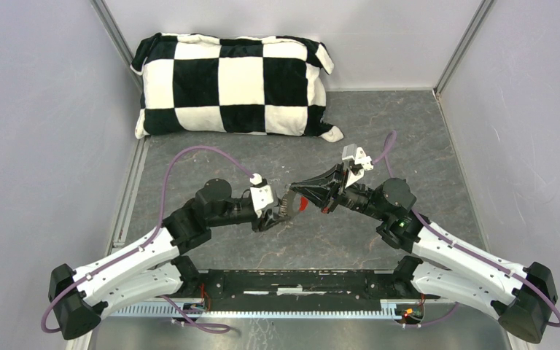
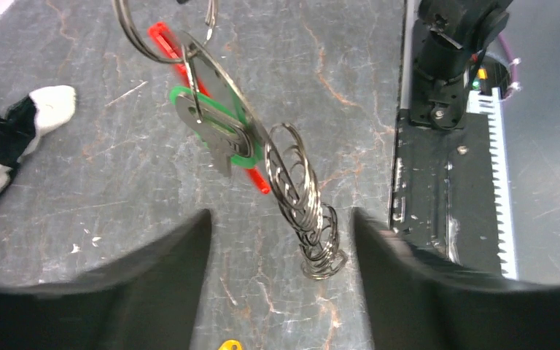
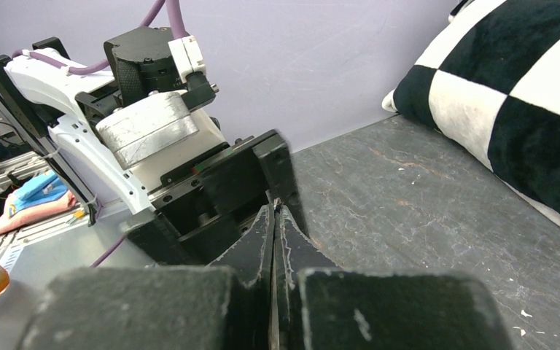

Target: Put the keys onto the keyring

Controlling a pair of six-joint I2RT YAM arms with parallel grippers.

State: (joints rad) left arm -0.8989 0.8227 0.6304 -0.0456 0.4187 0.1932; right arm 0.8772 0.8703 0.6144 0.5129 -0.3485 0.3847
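In the left wrist view the keyring (image 2: 310,219), a grey coil of metal rings with a red tag (image 2: 261,179), hangs from above, clear of the table. The green-headed key (image 2: 246,148) hangs with it against a flat metal piece. The yellow-headed key (image 2: 230,345) lies on the table at the frame's bottom edge. My left gripper (image 2: 281,219) is open and empty, its fingers on either side of the coil's lower end. My right gripper (image 3: 275,208) is shut, with a thin metal sliver pinched at its tips. In the top view both grippers meet, left (image 1: 281,211) and right (image 1: 297,198), at the red tag (image 1: 303,204).
A black and white checked pillow (image 1: 233,84) lies at the back of the grey table; its corner shows in the left wrist view (image 2: 14,138). The black base rail (image 1: 299,281) runs along the near edge. Walls close in left, right and back.
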